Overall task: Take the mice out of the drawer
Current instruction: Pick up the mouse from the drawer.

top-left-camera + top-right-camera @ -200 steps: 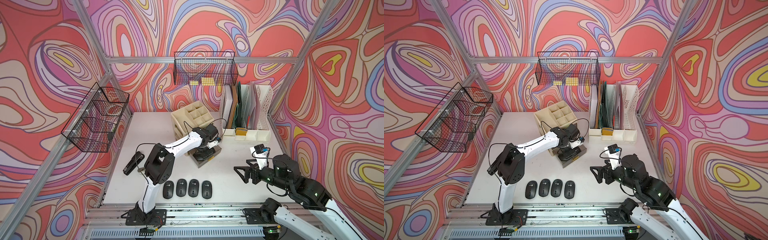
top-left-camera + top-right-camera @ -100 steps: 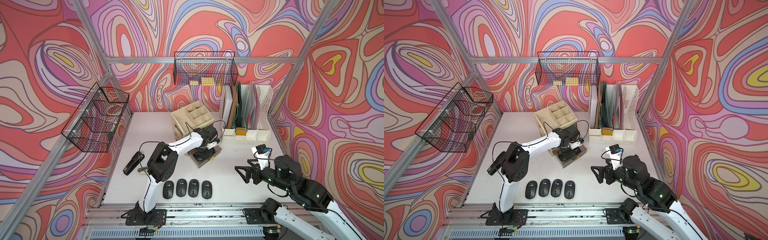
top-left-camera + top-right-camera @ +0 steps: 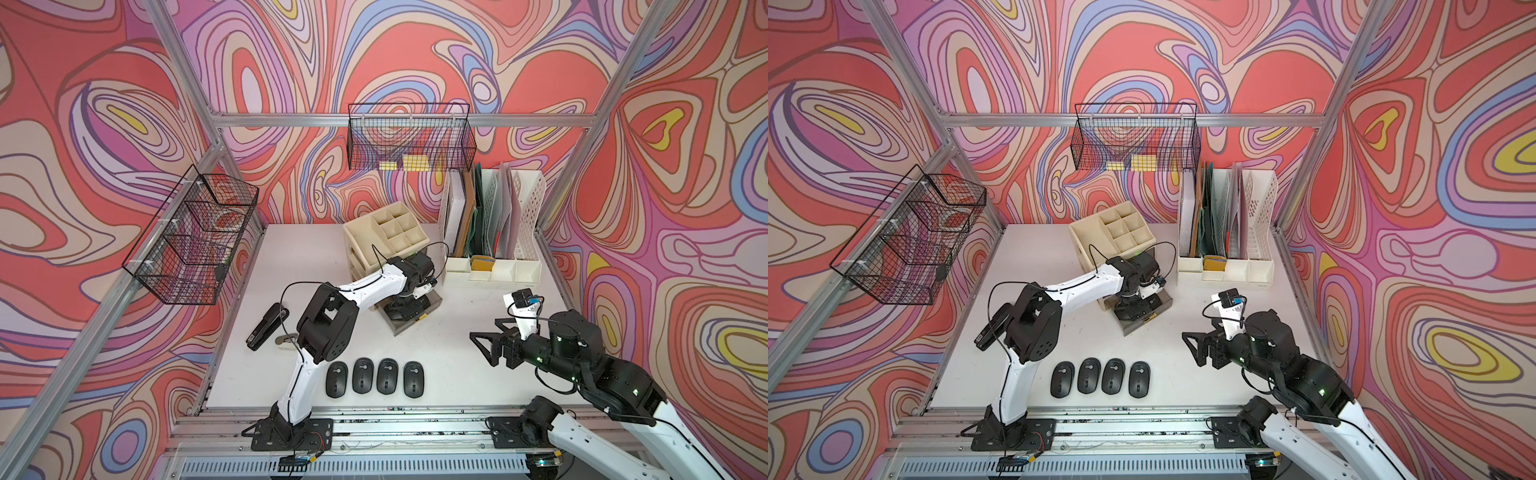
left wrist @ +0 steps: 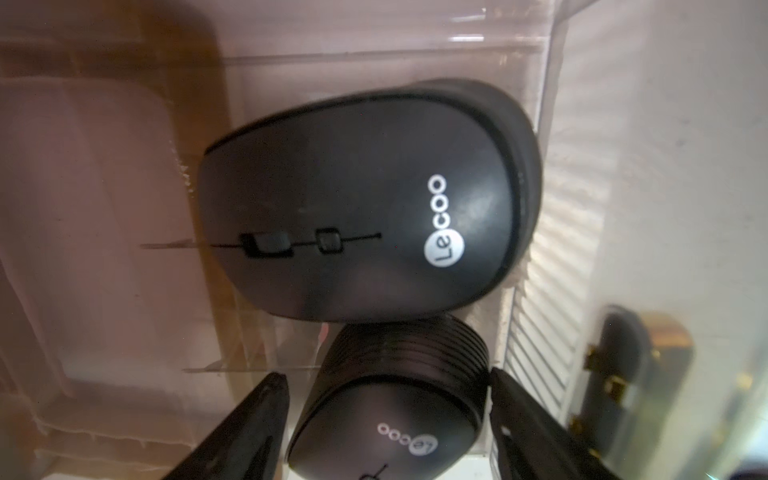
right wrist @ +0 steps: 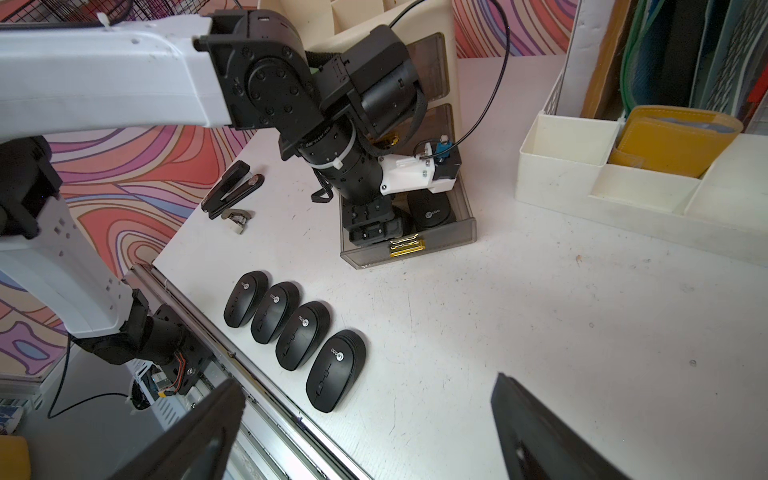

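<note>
Tabletop (image 3: 457, 332), left end effector (image 4: 386, 376) spread astride mouse (image 4: 395, 419) in drawer (image 5: 449, 244) — right end effector (image 5: 368, 380) wide, empty

Tabletop (image 3: 457, 386), front edge: four mice (image 3: 388, 376) side by side in a row.
Behind the row: drawer (image 3: 406, 328), pulled out of the organizer (image 3: 386, 232) behind it.
In the drawer: first mouse (image 4: 390, 428) between the left gripper's fingers (image 4: 249, 419); second mouse (image 4: 357, 199) just beside it.
Left of the drawer: stapler (image 3: 266, 326).
Back right: file rack (image 3: 525, 208).
Right of the row: right gripper (image 3: 484, 349), well apart.
</note>
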`<state>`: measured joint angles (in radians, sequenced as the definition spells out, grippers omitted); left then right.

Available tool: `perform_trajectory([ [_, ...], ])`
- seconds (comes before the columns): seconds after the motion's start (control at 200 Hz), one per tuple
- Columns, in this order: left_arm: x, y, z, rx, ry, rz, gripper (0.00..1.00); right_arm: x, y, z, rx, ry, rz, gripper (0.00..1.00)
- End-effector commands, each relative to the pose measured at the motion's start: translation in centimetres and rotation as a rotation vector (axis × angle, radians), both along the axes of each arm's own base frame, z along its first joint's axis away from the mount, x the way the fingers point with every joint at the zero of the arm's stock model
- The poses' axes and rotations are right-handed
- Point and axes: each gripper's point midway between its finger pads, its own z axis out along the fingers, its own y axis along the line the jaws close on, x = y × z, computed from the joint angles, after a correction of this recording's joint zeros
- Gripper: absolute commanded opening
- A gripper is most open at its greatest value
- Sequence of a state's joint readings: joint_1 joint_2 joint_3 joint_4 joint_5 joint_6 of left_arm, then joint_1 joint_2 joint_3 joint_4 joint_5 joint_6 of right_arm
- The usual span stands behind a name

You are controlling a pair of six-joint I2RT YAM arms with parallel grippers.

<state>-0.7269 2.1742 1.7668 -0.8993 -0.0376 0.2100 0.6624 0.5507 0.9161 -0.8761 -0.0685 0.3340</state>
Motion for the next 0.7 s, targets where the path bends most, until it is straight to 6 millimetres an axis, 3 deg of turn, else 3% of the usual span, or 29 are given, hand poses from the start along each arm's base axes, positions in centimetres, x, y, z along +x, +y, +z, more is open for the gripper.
perform_trajectory([
  [0.0, 0.0, 0.7, -1.2, 0.035, 0.029, 0.054, 0.74, 0.2, -0.1, -0.4, -0.008, 0.006, -0.010, 0.98],
  [0.27, 0.3, 0.3, 0.3, 0.003, 0.012, 0.118, 0.66, 0.2, -0.1, -0.5, -0.011, 0.010, -0.014, 0.98],
  [0.521, 0.0, 1.3, -0.1, 0.061, 0.010, 0.104, 0.88, 0.3, -0.2, -0.5, -0.010, 0.007, -0.019, 0.98],
  [0.691, -0.5, 2.3, -1.1, 0.116, 0.037, 0.073, 0.91, 0.3, -0.2, -0.5, -0.011, 0.007, -0.022, 0.98],
])
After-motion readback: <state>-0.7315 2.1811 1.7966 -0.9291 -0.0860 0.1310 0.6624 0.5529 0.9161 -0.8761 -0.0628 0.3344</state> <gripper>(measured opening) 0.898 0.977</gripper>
